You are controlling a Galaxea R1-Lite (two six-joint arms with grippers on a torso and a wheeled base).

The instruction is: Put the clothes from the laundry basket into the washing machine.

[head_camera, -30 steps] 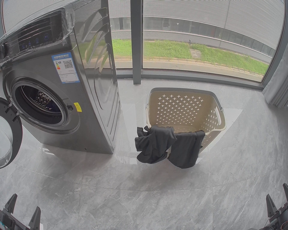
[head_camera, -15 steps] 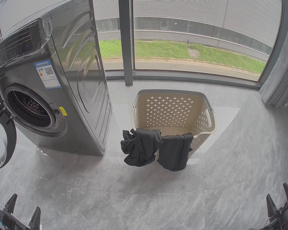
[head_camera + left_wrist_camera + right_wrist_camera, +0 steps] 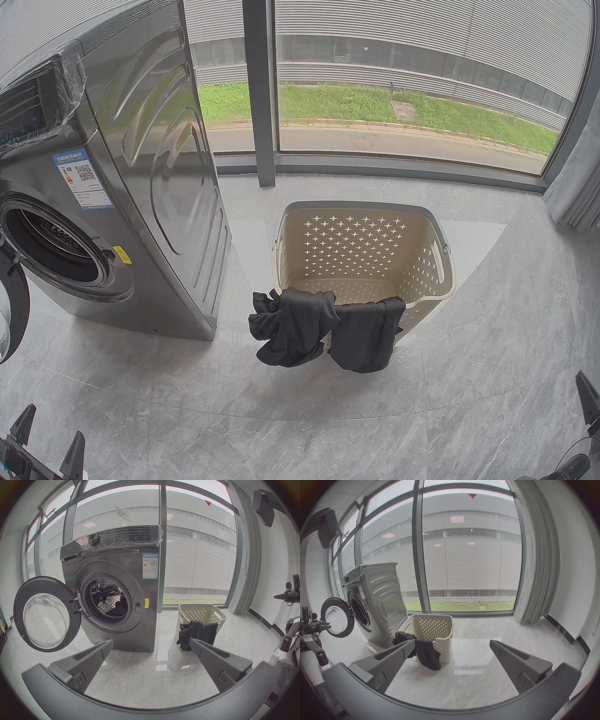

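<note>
The left gripper [image 3: 150, 643] and the right gripper [image 3: 451, 643] are nearest, high above the grey floor [image 3: 312, 425], each with its fingers spread wide and holding nothing. Farther off, a bunched dark garment [image 3: 290, 325] hangs over the near-left corner of the laundry basket [image 3: 362, 208]. A flat dark garment [image 3: 364, 334] drapes over its near edge. The basket stands just beside the washing machine [image 3: 156, 187], whose door [image 3: 47, 614] is swung open. The machine's front carries a blue-edged label [image 3: 83, 178] with a QR code, its print too small to read, and a yellow sticker [image 3: 122, 254]. The window [image 3: 406, 75] lies behind.
</note>
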